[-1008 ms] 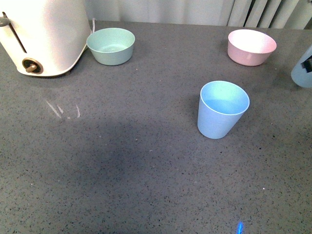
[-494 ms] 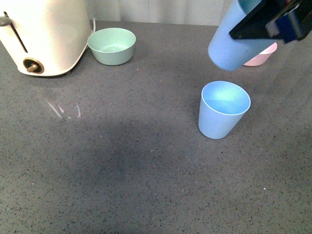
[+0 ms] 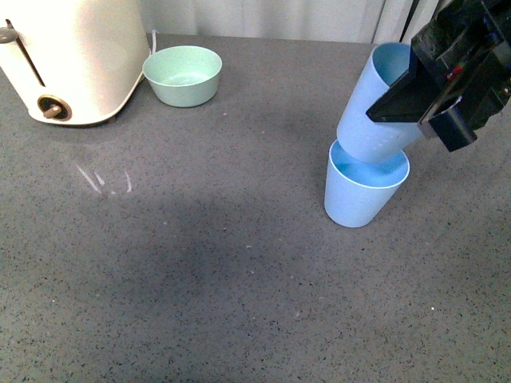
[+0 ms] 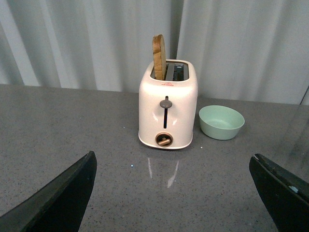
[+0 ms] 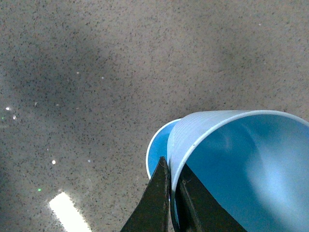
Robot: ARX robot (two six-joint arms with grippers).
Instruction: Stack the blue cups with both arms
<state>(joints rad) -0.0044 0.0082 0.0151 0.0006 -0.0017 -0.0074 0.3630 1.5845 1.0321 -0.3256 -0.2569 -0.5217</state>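
- Since half a second ago the right gripper (image 3: 397, 102) has come down and toward the camera with the held blue cup (image 3: 369, 120). The cup was up in the air over the pink bowl then. Now its base is at the mouth of the standing blue cup (image 3: 361, 199).
- The standing blue cup hasn't moved: upright on the grey table (image 3: 200, 271), right of centre.
- The held blue cup is tilted, mouth leaning up and away toward the right arm, base pointing down into the standing cup. The base looks just inside the rim; can't tell if it touches the inner wall.
- Right wrist view: the right gripper (image 5: 172, 175) is clamped on the wall of the held blue cup (image 5: 231, 159), one finger outside the rim, the other finger inside. The standing blue cup (image 5: 155, 155) shows only as a blue crescent behind the rim.
- Left wrist view: the left gripper (image 4: 172, 159) has its jaws wide apart with nothing between them. It is over bare table, well away from both cups.
- The left gripper is not seen in the front view.
- The white toaster (image 3: 72, 56) is at far left, with the mint-green bowl (image 3: 182, 74) just beside it.
- From the left wrist, the toaster (image 4: 168, 108) has a bread slice (image 4: 159, 57) standing up out of one slot. The mint-green bowl (image 4: 221, 122) is next to it, and pale curtains (image 4: 87, 43) are behind.
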